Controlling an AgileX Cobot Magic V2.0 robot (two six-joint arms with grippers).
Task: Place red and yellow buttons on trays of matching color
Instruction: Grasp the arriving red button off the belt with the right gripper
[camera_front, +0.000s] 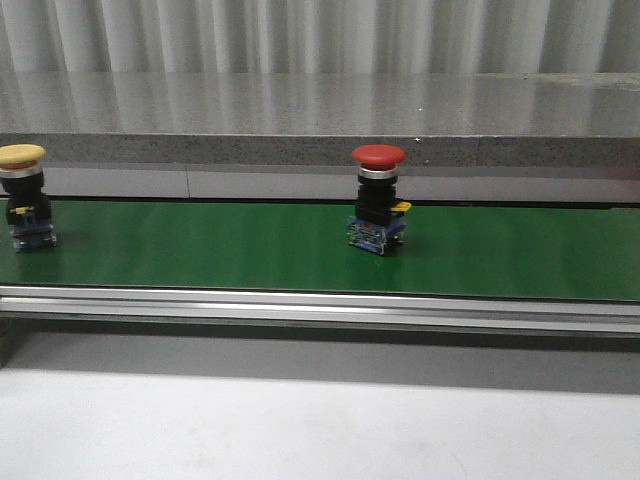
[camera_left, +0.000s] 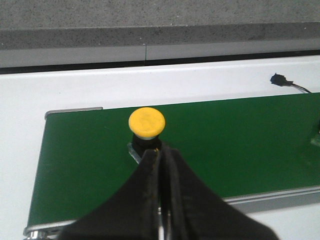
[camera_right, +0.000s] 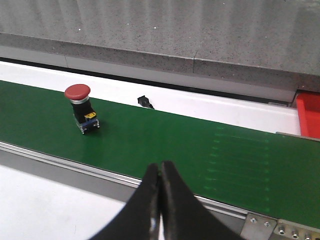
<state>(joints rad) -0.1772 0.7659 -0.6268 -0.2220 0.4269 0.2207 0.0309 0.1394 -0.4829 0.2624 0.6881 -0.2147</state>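
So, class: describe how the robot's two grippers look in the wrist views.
The left gripper and the right gripper look alike: matte black fingers, broad at the base and tapering to narrow tips. No cables, markings or arm links show.

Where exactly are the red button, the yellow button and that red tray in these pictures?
red button (camera_front: 379, 155), front view, on its red mushroom cap.
yellow button (camera_left: 146, 122), left wrist view, on the top of its yellow cap.
red tray (camera_right: 309, 115), right wrist view, on the corner showing at the picture's edge.

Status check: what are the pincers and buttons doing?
Both pincers shut, empty. Yellow button and red button upright on green belt. Nothing blocking.
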